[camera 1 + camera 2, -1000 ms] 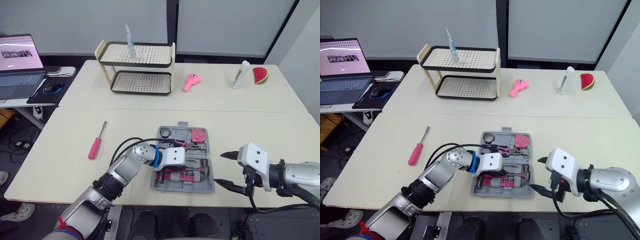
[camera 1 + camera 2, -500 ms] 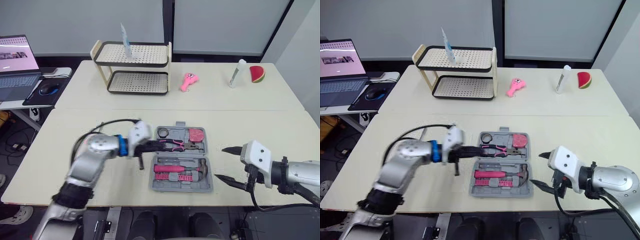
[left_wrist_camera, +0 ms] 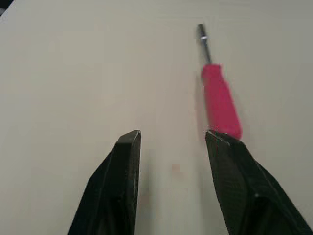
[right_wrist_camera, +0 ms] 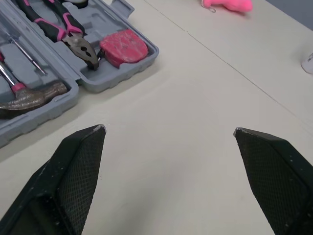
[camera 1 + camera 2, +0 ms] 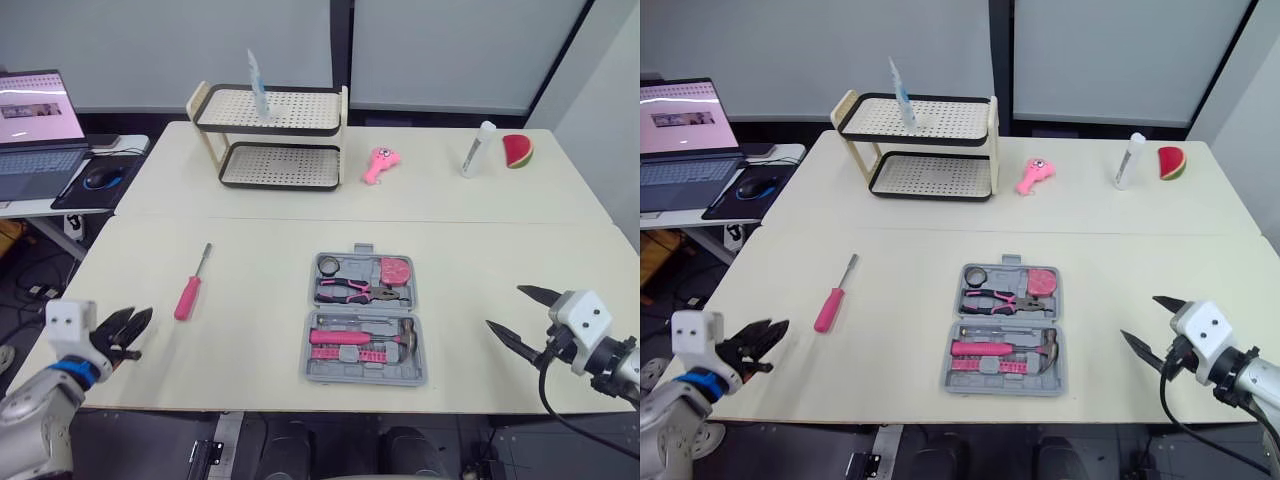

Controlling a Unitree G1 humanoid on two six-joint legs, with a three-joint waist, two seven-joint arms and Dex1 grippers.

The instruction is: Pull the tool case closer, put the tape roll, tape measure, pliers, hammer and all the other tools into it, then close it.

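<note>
The grey tool case [image 5: 322,364] lies open at the table's front middle. Its far half holds the tape roll [image 5: 329,266], the pliers [image 5: 352,291] and the red tape measure [image 5: 397,270]; the hammer [image 5: 385,338] lies in the near half. A pink-handled screwdriver [image 5: 190,292] rests on the table left of the case. My left gripper [image 5: 135,332] hovers open at the front left corner, just short of the screwdriver [image 3: 220,103]. My right gripper [image 5: 504,308] is open and empty to the right of the case [image 4: 142,61].
A two-tier rack [image 5: 272,135] stands at the back left of the far table. A pink toy [image 5: 378,164], a white tube [image 5: 475,148] and a watermelon slice [image 5: 518,150] lie along the back. A laptop [image 5: 35,130] sits on a side desk to the left.
My left arm has drawn back from the case to the table's front left corner. My right gripper has shifted right, farther from the case. The case and the tools have stayed put.
</note>
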